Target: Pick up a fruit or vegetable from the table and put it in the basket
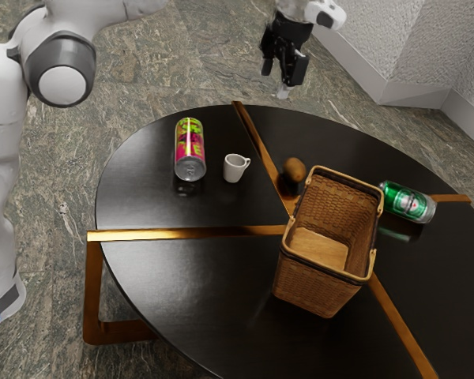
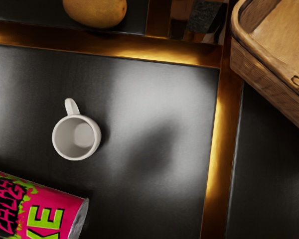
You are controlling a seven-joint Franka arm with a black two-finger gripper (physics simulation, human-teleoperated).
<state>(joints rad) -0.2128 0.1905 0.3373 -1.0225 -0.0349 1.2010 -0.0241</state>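
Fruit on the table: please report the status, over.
Tool open, empty. Fruit on table, beside basket, not inside. White mug nearby, perhaps in the way.

So there's a pink-and-green drink can on its side near an upright white mug, plus a green beer can lying well apart.

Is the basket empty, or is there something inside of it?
The basket looks empty: its visible floor is bare, and the brown fruit lies outside, on the table.

Pale glare and a soft shadow mark the black tabletop
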